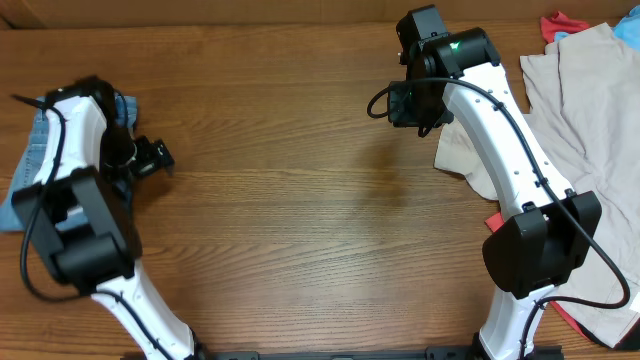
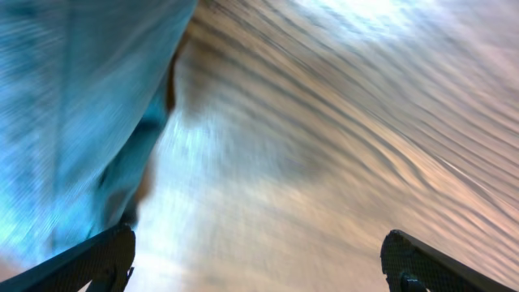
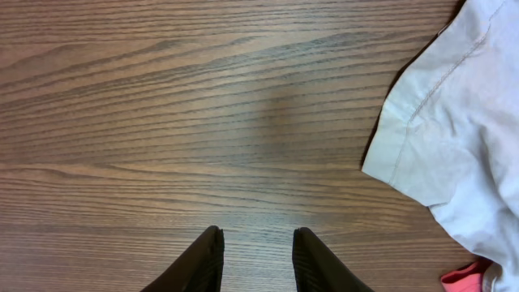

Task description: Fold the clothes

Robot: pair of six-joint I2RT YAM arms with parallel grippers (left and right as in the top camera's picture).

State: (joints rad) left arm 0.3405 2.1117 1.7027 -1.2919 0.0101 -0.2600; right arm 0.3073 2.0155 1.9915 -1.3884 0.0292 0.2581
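The clothes, light blue jeans (image 1: 30,150), lie folded at the table's far left edge, partly hidden under my left arm. In the left wrist view the blurred blue denim (image 2: 73,105) fills the left side. My left gripper (image 1: 152,158) is just right of the jeans, wide open (image 2: 258,255), with only bare wood between its fingers. My right gripper (image 1: 408,104) hovers at the back right of the table. Its jaws (image 3: 258,237) are narrowly open over bare wood and hold nothing.
A cream garment (image 1: 585,110) is spread over the right side, with one corner (image 3: 438,138) lying right of my right gripper. A red cloth (image 1: 560,22) peeks out at the back right, and red fabric (image 3: 466,277) shows under the cream garment. The brown wooden table (image 1: 300,200) lies between the arms.
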